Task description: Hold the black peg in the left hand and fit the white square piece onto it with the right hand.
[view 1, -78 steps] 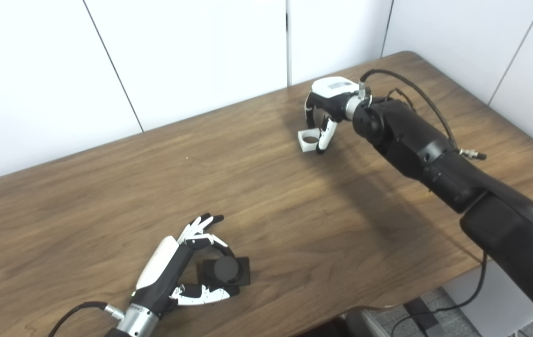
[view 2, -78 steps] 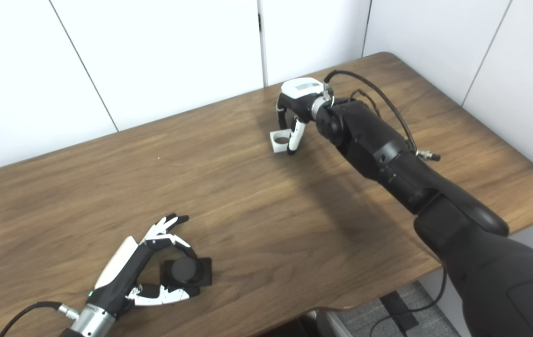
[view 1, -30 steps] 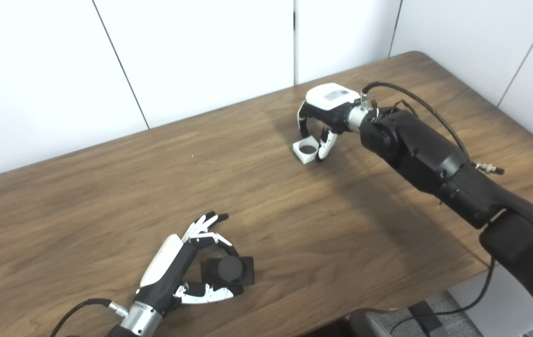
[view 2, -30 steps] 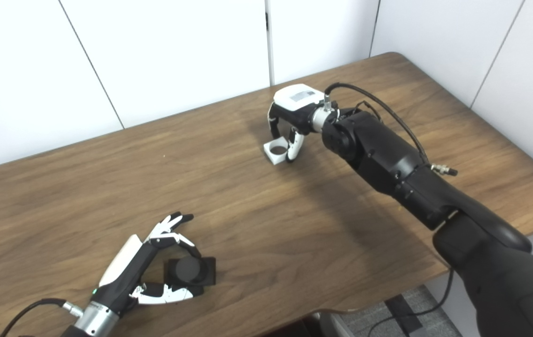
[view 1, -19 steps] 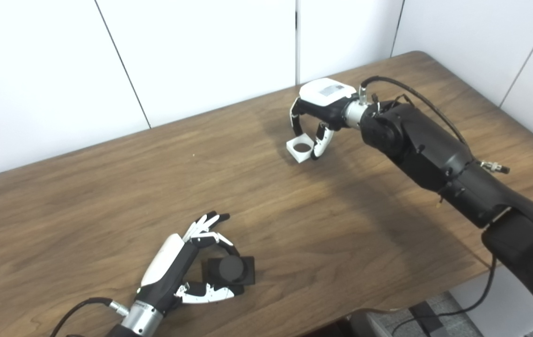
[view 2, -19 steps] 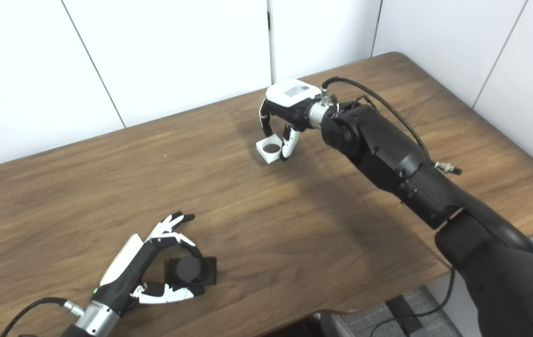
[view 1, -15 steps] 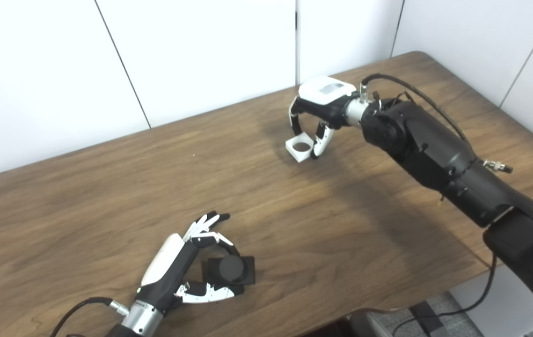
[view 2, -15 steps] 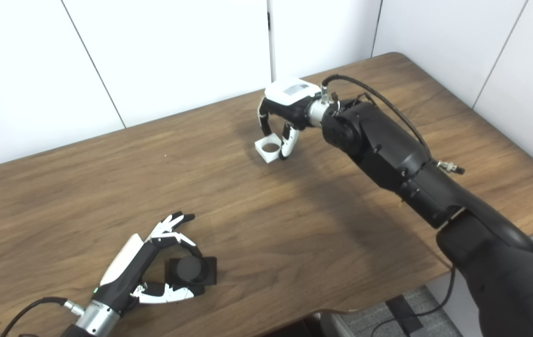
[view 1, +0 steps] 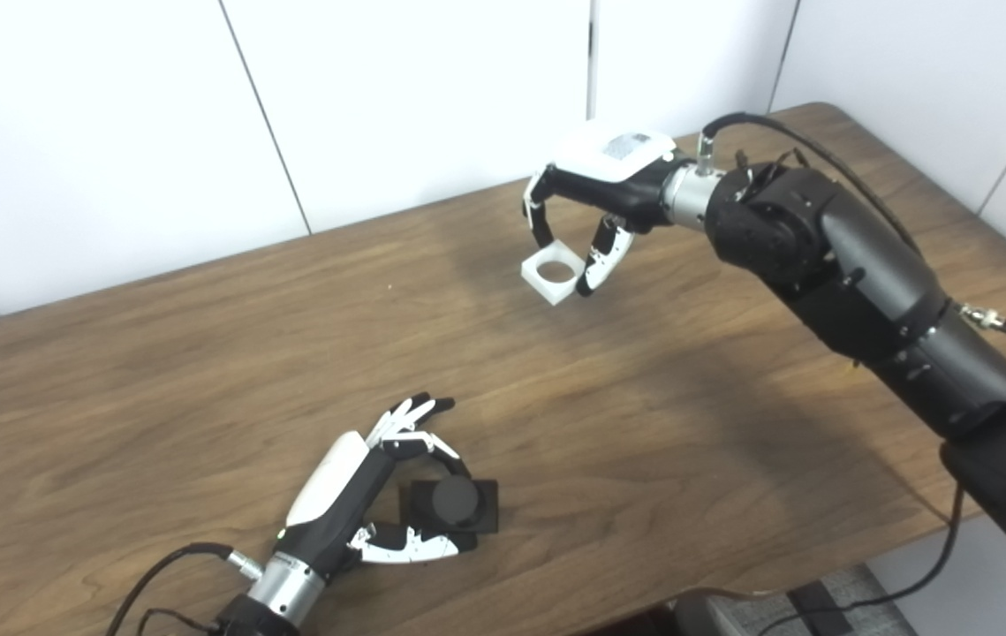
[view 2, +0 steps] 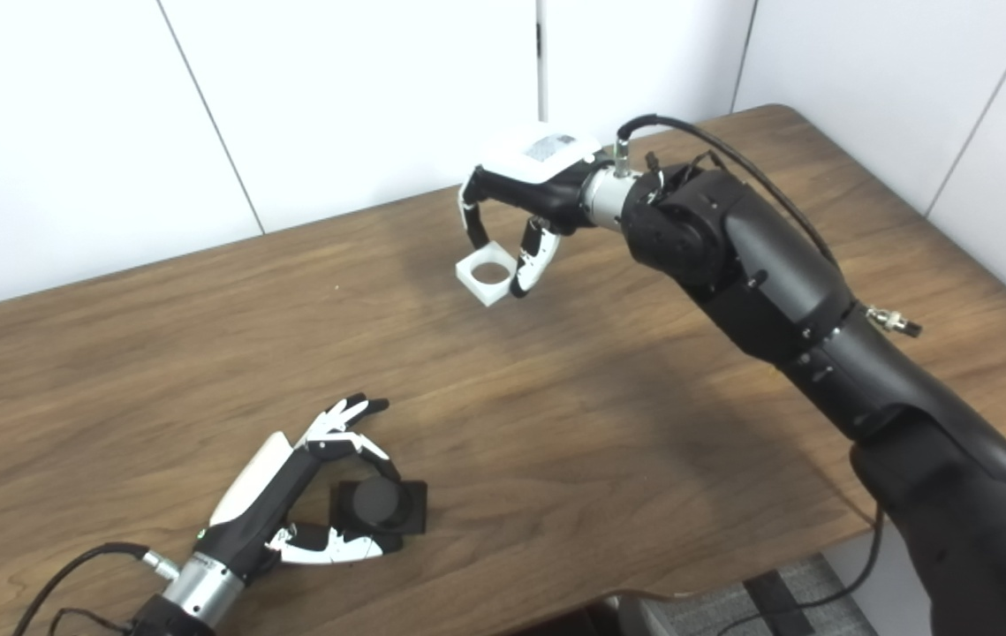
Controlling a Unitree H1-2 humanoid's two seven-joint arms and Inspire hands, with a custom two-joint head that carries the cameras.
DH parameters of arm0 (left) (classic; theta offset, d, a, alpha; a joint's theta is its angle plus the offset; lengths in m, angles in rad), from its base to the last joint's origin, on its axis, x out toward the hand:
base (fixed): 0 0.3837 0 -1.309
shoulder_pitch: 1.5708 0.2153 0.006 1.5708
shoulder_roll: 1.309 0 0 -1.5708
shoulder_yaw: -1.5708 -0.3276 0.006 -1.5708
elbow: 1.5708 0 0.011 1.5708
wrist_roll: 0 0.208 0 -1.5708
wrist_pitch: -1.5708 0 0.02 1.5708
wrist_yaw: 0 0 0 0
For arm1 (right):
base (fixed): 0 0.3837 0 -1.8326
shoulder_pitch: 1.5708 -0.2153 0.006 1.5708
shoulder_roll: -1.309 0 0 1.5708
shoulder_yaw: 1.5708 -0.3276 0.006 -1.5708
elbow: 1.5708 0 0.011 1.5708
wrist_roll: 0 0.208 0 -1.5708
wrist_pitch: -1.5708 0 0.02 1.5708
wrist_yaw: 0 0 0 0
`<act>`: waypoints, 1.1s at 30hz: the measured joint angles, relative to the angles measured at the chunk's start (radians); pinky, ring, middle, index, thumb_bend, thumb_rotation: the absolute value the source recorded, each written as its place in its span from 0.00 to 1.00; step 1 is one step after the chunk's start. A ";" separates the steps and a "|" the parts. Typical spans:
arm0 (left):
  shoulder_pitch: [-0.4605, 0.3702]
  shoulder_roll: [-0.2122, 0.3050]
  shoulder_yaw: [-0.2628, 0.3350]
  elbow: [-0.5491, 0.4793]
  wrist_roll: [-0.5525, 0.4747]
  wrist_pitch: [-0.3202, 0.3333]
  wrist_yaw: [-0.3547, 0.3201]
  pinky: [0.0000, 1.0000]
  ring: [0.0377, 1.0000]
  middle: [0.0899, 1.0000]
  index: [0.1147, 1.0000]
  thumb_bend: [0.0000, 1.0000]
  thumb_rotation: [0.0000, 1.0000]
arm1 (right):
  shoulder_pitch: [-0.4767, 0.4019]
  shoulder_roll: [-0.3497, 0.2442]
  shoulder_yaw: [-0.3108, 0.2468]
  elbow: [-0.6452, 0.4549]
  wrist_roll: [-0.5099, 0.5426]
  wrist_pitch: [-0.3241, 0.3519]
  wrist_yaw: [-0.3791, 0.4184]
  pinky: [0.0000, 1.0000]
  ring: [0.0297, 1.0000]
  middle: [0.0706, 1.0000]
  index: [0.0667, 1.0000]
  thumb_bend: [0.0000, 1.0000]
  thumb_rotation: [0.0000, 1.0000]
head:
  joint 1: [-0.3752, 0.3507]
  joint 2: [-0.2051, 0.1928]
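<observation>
Both hands full: right hand (view 1: pixel 595 190) pinching white square piece (view 1: pixel 550 273) aloft, left hand (view 1: pixel 352 495) low around black peg (view 1: pixel 452 502).

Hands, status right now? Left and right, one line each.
Left hand: shut on the black peg, at the table.
Right hand: shut on the white square piece, which looks lifted off the table.

L hand (view 1: pixel 352 508) low, fingers curled, R hand (view 1: pixel 595 190) raised, pinching

Bright, even overhead light fills both views. Soft shadows fall on the bench (view 1: pixel 202 353) at centre and right. Focus is mildly soft throughout.
</observation>
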 measured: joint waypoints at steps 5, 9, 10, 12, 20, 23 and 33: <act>-0.003 -0.004 -0.002 0.005 0.000 -0.001 0.002 1.00 1.00 0.94 0.42 0.52 0.07 | 0.004 0.000 -0.008 -0.058 0.047 -0.019 0.019 0.63 0.75 0.71 0.44 0.52 0.14 | 0.032 0.003; -0.007 -0.007 -0.002 0.011 0.000 -0.003 0.003 1.00 1.00 0.94 0.42 0.52 0.07 | 0.015 0.002 -0.027 -0.099 0.084 -0.020 0.031 0.61 0.74 0.71 0.44 0.52 0.14 | 0.060 0.006; -0.007 -0.007 -0.002 0.012 0.001 -0.003 0.003 1.00 1.00 0.94 0.42 0.52 0.07 | 0.017 0.002 -0.030 -0.104 0.093 -0.020 0.033 0.61 0.74 0.71 0.44 0.52 0.14 | 0.077 0.005; -0.007 -0.008 -0.002 0.012 0.002 -0.003 0.004 1.00 1.00 0.94 0.42 0.52 0.07 | 0.021 0.003 -0.034 -0.113 0.102 -0.021 0.041 0.60 0.75 0.72 0.44 0.52 0.14 | 0.095 0.003; -0.007 -0.015 -0.001 0.012 0.013 -0.001 0.004 1.00 1.00 0.94 0.42 0.52 0.07 | 0.080 0.016 -0.056 -0.191 0.137 -0.021 0.060 0.63 0.76 0.72 0.44 0.52 0.14 | 0.158 0.014; -0.007 -0.017 -0.001 0.012 0.015 -0.001 0.005 1.00 1.00 0.95 0.42 0.52 0.07 | 0.093 0.017 -0.057 -0.209 0.143 -0.021 0.070 0.62 0.76 0.72 0.44 0.52 0.14 | 0.187 0.017; -0.009 -0.035 0.002 0.022 0.032 0.001 0.015 1.00 1.00 0.95 0.42 0.52 0.08 | 0.128 0.020 -0.074 -0.277 0.193 -0.020 0.085 0.65 0.76 0.72 0.44 0.52 0.14 | 0.250 0.031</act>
